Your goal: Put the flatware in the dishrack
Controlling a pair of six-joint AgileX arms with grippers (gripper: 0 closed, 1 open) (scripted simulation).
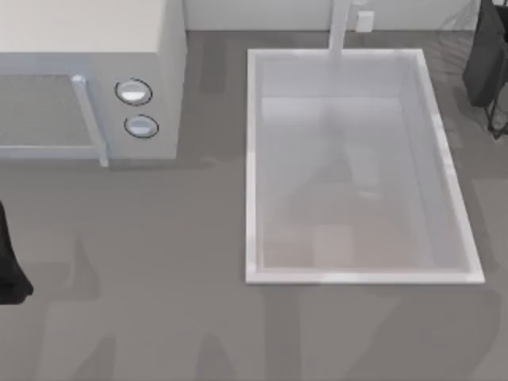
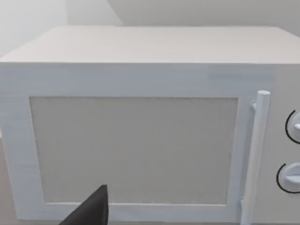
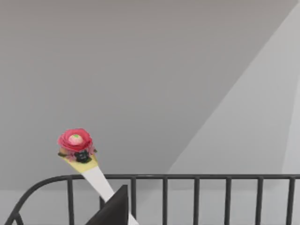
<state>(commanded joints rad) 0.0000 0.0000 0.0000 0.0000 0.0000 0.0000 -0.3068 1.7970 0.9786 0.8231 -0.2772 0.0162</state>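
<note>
Right gripper shows in its own wrist view as one dark fingertip at the picture's lower edge, with the flatware's cream-white handle running down behind it; the handle appears pinched there, though I cannot tell for certain that the fingers are clamped on it. Taking the dishrack as the landmark, the flatware stands tilted just beside its thin dark top wire, the red head and yellow collar well above the rail and the handle crossing it. Held by the far end of the handle like that, the head leads and stays free, which I judge suits lowering the utensil between the upright wires. In the top view the dishrack sits at the table's far right corner, just beyond the white sink basin. Left gripper hangs parked well away from the dishrack, facing the microwave door; one dark fingertip is visible, and I cannot tell whether its fingers are apart or together.
</note>
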